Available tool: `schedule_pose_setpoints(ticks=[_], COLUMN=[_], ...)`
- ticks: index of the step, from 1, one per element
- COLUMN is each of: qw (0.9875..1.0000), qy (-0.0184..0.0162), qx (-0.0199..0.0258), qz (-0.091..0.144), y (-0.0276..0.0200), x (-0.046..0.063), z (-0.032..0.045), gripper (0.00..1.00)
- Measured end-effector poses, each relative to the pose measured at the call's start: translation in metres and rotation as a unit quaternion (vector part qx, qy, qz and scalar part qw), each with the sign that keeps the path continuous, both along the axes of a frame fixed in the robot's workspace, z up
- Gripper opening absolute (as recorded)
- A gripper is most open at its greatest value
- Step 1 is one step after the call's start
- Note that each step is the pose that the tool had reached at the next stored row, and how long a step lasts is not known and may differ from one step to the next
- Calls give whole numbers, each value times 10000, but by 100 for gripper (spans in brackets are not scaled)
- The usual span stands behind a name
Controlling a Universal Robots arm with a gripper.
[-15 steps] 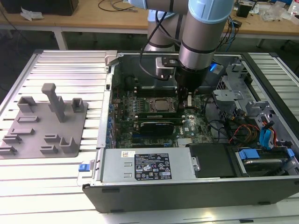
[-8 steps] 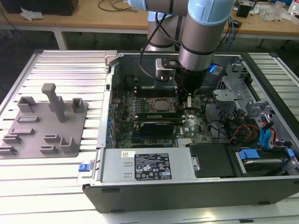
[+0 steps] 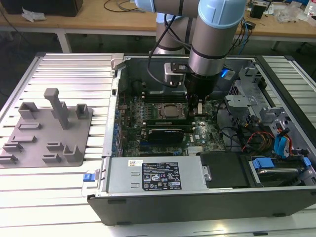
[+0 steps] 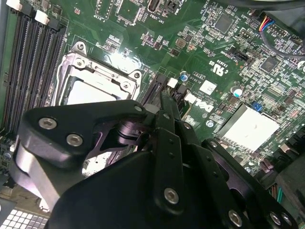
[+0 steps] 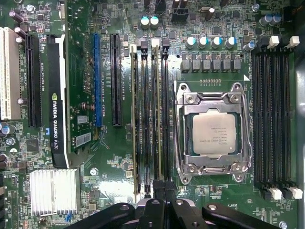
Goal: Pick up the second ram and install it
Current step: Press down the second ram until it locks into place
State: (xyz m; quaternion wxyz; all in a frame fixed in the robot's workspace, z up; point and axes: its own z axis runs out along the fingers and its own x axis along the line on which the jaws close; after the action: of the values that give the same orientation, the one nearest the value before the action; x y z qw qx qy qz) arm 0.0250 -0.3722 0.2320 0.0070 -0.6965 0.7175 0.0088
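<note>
Black linkage of my end effector [image 5: 159, 191] crowds the near edge of the first wrist view, its fingers drawn narrow over the memory slots beside the processor socket [image 5: 213, 132]. I see two sticks seated edge-up in those slots; the second ram [image 5: 156, 114] sits directly under the fingertips, though I cannot tell whether they touch it. Four more slots [image 5: 271, 114] on the socket's far side stand unfilled. The black-shrouded graphics card [image 5: 59, 95] occupies an expansion slot well apart from the sticks, with a finned heatsink [image 5: 52, 191] near it. From the exterior view, the arm [image 3: 210, 44] reaches straight down into the open computer case [image 3: 197, 202], and the grey fixture plate [image 3: 47, 131] lies on the ribbed surface [image 3: 74, 69] at the exterior view's left.
</note>
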Motion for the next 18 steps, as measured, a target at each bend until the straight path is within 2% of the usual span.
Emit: schedule_pose_setpoints(ticks=[2,4,13,15,18], qw=[10000,10000,10000,10000,10000], qy=[-1,-16,-21,-21,-21], qx=[1,-1,3,5,2], qz=[0,0,0,0,0], y=[0,0,1,1,0], x=[0,-1,0,-1,-1], z=[-2,-11,-21,18,131], gripper=[8,8,8,8,8])
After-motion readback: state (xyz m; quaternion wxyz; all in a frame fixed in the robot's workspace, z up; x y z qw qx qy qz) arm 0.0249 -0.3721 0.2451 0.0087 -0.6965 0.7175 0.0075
